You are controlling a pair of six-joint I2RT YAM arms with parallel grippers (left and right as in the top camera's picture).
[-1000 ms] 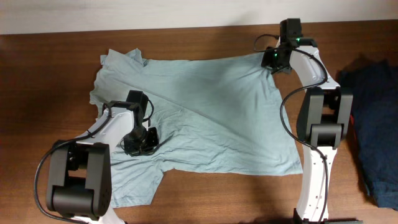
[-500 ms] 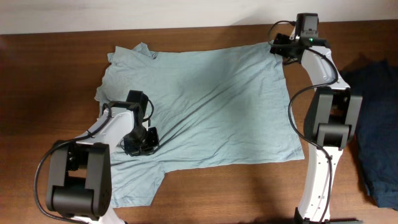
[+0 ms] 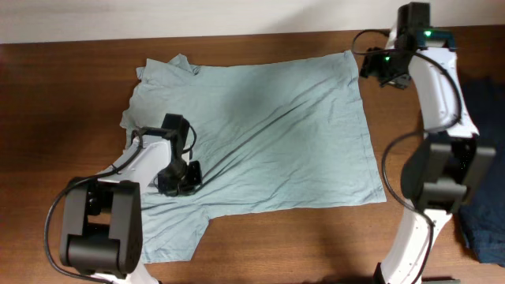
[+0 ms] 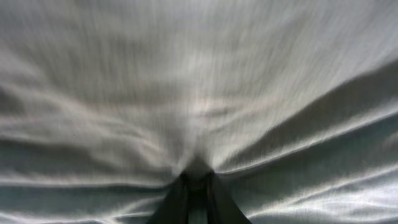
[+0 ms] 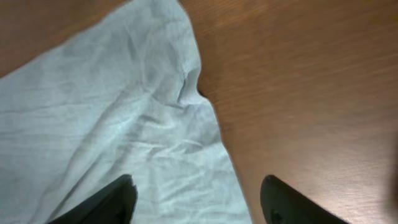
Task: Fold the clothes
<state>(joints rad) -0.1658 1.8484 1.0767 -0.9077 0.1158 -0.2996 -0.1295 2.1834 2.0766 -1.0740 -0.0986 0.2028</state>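
Spreading stage, judged: T-shirt [image 3: 268, 134] lay nearly flat at desk [image 3: 300, 252] centre, left pincer [image 3: 180, 178] pinching its fabric at 8 o'clock, right pincer [image 3: 377, 68] spread empty beside the 1 o'clock corner; next move would call for gripping an edge to fold.

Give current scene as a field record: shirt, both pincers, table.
garment: pale grey-blue thin wrinkly T-shirt, spread on brown wooden table
left pincer: shut on T-shirt fabric beside the near sleeve
right pincer: open, at the T-shirt's far right corner, holding nothing
other: dark navy cloth at table's right edge
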